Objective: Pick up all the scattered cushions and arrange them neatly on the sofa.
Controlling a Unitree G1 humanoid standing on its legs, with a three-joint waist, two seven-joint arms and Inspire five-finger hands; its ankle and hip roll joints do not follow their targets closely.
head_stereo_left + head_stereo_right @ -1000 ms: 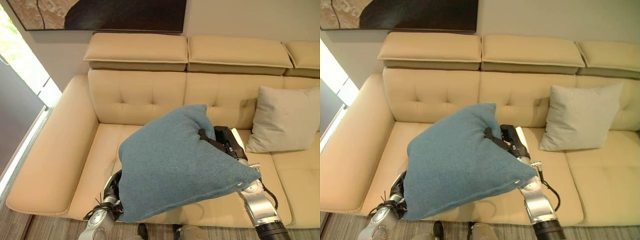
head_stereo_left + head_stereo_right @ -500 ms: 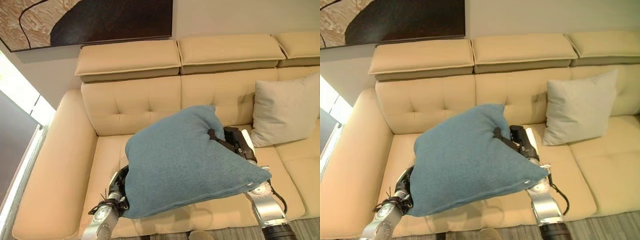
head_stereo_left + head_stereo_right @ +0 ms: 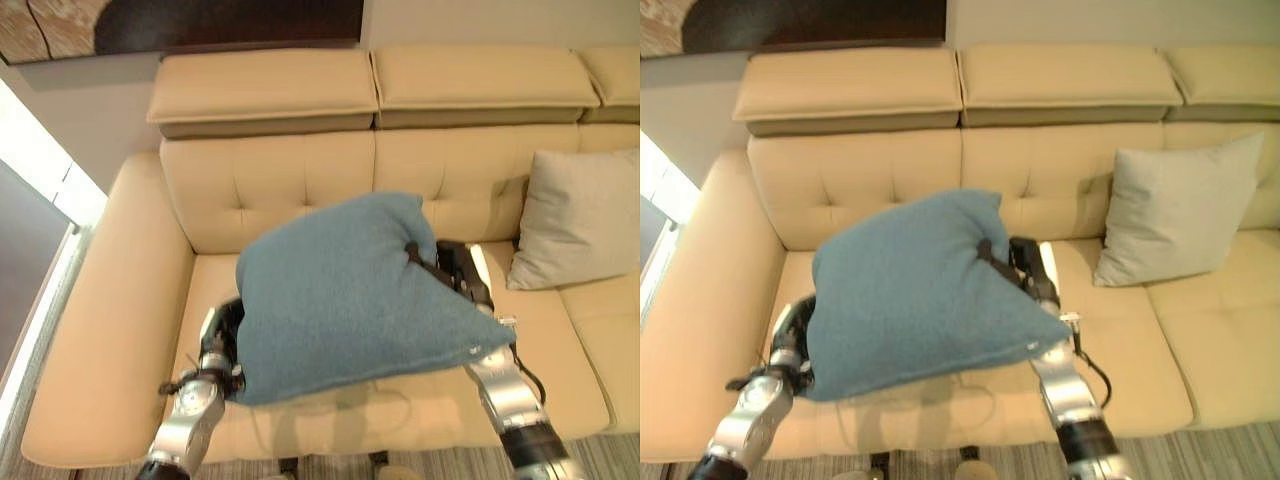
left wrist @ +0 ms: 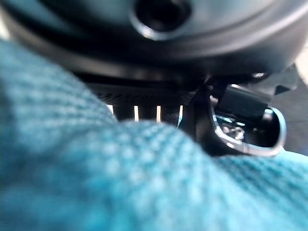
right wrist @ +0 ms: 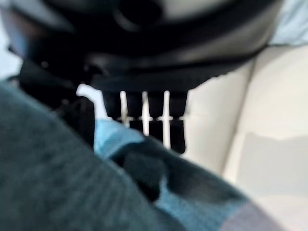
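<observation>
Cream leather sofa is spanning the frame; you're carrying a soft, light teal knit cushion mid-frame, right hand pinching its edge, left hand grip indiscernible.

Head stereo pair looks down on the sofa from in front; both share it. Wrist cameras sit pressed close against the blue cushion.

A teal-blue knitted cushion, a plain pale grey cushion, a cream-beige button-tufted sofa, and a striped grey floor below.
</observation>
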